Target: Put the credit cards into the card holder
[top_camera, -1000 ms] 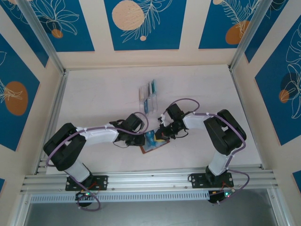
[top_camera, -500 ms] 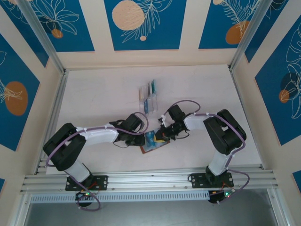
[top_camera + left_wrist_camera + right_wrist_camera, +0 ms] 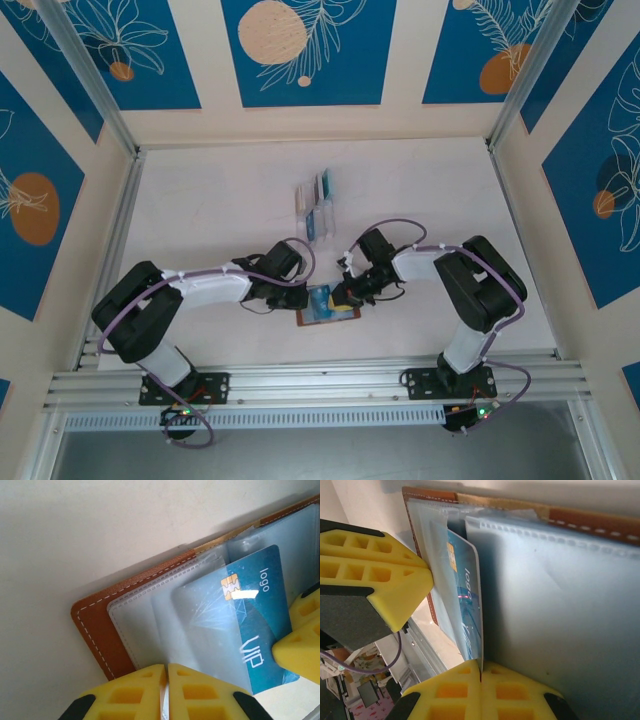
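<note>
Card holder [image 3: 318, 314] lies open on the white table [image 3: 220, 220], near-centre, btwn the two arms. Outside is brown leather w/ pale stitching along the edge. Inside is a stack of clear, blue-grey plastic pockets, fanned out. Clear rack [image 3: 314, 208] stands farther back, well apart from the holder, w/ the other cards [image 3: 322, 186] upright in its slots, blue and whitish.

Blue card [image 3: 260, 630] is teal-blue w/ a gold chip and white "logo" and "VIP" print. It sits among the holder's pockets, and in the left wrist view a translucent pocket flap covers part of it.

Left gripper [image 3: 167, 677] is at the holder's left side, fingers nearly closed at the edge of a clear pocket. Right gripper [image 3: 481, 677] is at the holder's right side, fingers pressed together on the blue card's edge, w/ the card slanting btwn two pockets. The grippers are near each other: each one's yellow finger shows in the other's wrist view, just beside the card.
</note>
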Controlling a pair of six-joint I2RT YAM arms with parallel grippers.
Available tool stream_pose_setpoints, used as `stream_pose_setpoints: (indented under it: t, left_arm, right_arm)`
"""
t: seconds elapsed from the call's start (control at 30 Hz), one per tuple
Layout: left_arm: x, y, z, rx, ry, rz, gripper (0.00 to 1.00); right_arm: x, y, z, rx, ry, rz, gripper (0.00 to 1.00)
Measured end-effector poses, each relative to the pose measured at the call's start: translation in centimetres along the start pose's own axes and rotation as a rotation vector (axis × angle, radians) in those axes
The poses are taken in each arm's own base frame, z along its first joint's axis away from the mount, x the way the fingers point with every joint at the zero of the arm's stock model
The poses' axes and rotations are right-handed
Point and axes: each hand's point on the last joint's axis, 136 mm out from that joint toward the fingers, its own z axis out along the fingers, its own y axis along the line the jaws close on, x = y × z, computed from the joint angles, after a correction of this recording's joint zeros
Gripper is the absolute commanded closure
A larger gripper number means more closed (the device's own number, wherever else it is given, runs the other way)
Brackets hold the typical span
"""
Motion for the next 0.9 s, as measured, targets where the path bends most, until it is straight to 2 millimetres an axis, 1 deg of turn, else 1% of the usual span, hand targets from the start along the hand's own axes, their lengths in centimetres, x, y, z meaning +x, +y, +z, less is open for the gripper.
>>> stream_pose_setpoints:
  t: [0.23, 0.43, 0.6, 0.73, 0.83, 0.9]
  left_arm:
    - [0.0, 0.0, 0.0, 0.013, -0.006, -0.001, 0.90]
    - [0.1, 0.0, 0.0, 0.024, -0.016, -0.001, 0.89]
    - [0.0, 0.1, -0.2, 0.024, -0.019, -0.004, 0.89]
    - [0.1, 0.4, -0.5, 0.021, -0.027, -0.014, 0.88]
    - [0.8, 1.0, -1.1, 0.025, -0.021, -0.029, 0.88]
    - [1.6, 1.7, -1.4, 0.017, -0.005, -0.041, 0.91]
  right_arm:
    - [-0.1, 0.4, 0.7, 0.016, 0.001, 0.013, 1.00]
    - [-0.6, 0.7, 1.1, 0.023, -0.023, 0.069, 1.00]
    - [-0.7, 0.8, 1.5, 0.027, -0.040, 0.114, 1.00]
    - [-1.0, 1.0, 1.6, 0.027, -0.051, 0.111, 1.00]
    - [-1.0, 1.0, 1.7, 0.029, -0.053, 0.106, 1.00]
    - [-1.0, 1.0, 1.8, 0.029, -0.052, 0.106, 1.00]
